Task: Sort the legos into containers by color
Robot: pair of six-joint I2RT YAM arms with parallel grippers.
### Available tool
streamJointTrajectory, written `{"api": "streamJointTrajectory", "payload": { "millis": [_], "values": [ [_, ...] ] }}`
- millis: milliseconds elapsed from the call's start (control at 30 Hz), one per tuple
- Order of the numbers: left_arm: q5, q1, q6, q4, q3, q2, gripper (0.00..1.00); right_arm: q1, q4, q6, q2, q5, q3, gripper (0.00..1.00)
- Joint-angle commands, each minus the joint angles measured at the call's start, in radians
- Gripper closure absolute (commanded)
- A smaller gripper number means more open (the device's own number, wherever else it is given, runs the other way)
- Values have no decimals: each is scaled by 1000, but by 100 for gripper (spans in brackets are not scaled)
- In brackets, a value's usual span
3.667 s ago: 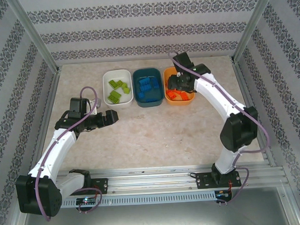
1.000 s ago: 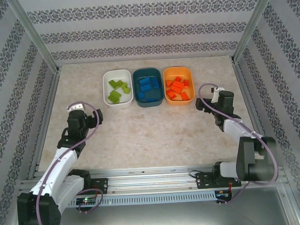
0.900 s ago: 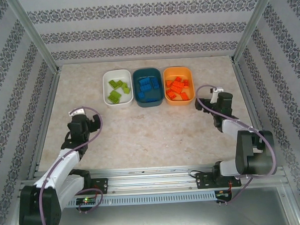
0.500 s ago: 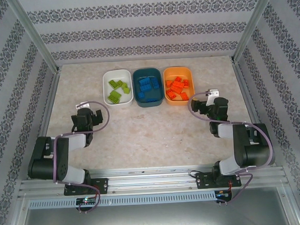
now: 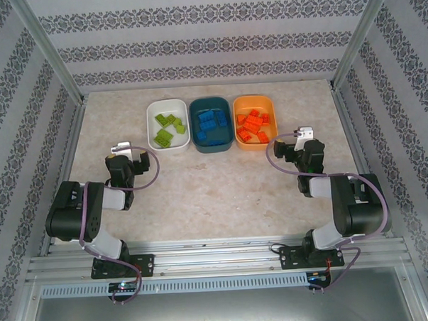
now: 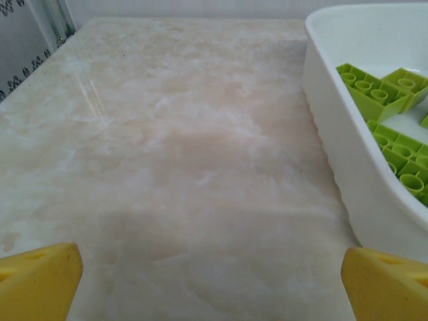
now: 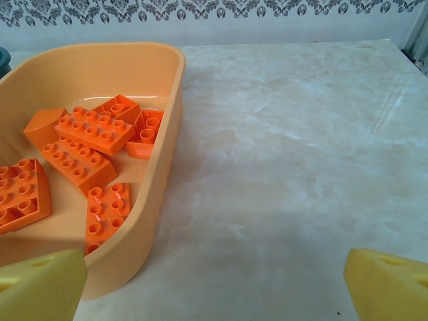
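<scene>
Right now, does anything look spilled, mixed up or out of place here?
Nothing stands out. The green bricks lie in the white bowl, the blue bricks in the teal bowl, the orange bricks in the orange bowl, and the bowls sit upright in a row.

**Three bowls, three colours of bricks, two arms**

There are three bowls: one white bowl (image 5: 167, 102), one teal bowl (image 5: 210, 100) and one orange bowl (image 5: 253, 97). About six green bricks (image 5: 166, 128) lie in the white one. The blue bricks (image 5: 211, 125) number roughly six, too crowded to count exactly. The right wrist view shows about seven orange bricks (image 7: 93, 130). There are two arms, a left arm (image 5: 85, 209) and a right arm (image 5: 350, 197).
</scene>
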Motion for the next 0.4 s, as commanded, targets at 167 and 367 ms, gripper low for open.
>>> {"api": "streamJointTrajectory", "payload": {
  "millis": [167, 367],
  "values": [
    [-2, 10, 17, 55, -2, 4, 0, 34, 38, -32, 5, 61, -7, 2],
    [-1, 10, 17, 60, -4, 4, 0, 30, 41, -29, 0, 56, -10, 2]
  ]
}}
